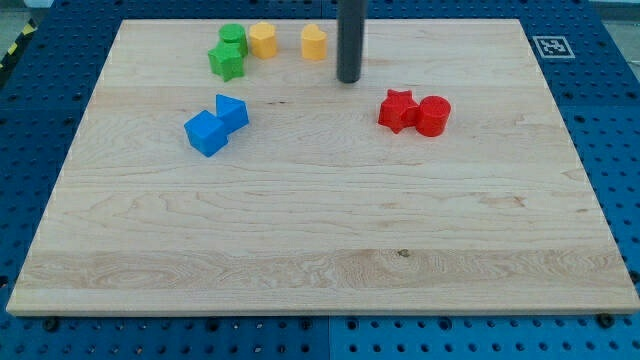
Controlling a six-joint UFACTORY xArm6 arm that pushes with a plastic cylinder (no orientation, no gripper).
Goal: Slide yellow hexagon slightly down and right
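Bare and touching no block, my tip (348,79) rests on the wooden board (320,250), just right of the yellow heart-shaped block (314,43). Left of my tip: two blue blocks (216,124), two green blocks (229,51), then the yellow hexagon (262,39). Right of it: two red blocks (414,112).

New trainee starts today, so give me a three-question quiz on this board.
1. True or false: my tip touches a yellow block.
2. Which pair lies nearest the view's left edge? A) red pair B) blue pair C) yellow pair
3. Fill in: the green blocks sit just to the view's ____ of the yellow hexagon.

Key: 1 false, it stands apart, to the view's right of the yellow pair; 2 B; 3 left.
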